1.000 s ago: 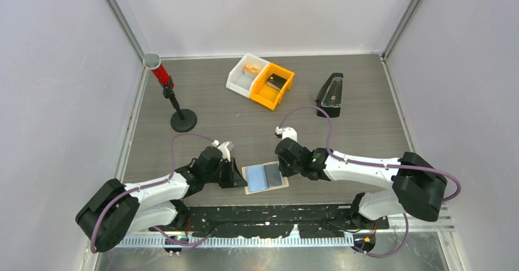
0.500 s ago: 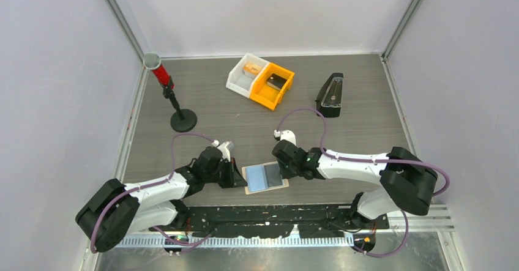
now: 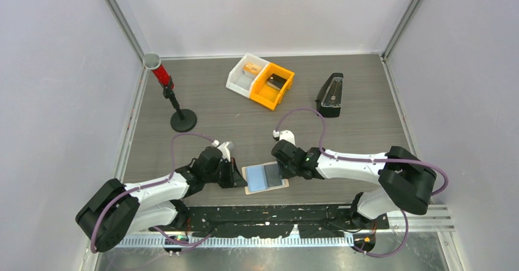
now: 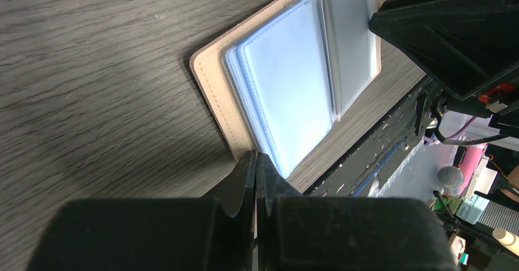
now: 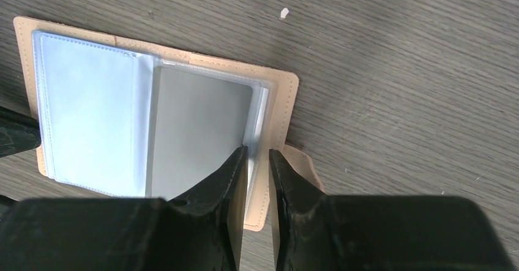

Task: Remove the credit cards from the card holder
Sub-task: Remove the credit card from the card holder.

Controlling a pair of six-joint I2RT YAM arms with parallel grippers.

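Note:
The tan card holder lies open flat on the table between the arms. Its clear sleeves show a light blue card on the left and a silvery grey card on the right. My left gripper is shut on the holder's left edge. My right gripper stands narrowly open over the holder's right edge. One of its fingers sits over the grey card and the other over the small tab. In the top view the left gripper and the right gripper flank the holder.
A white bin and an orange bin stand at the back. A black wedge-shaped case is at the back right. A red-topped stand rises at the left. A black perforated plate runs along the near edge.
My right gripper has shifted slightly left onto the holder's right edge and its jaws have parted a little. The left gripper and the holder have not moved.

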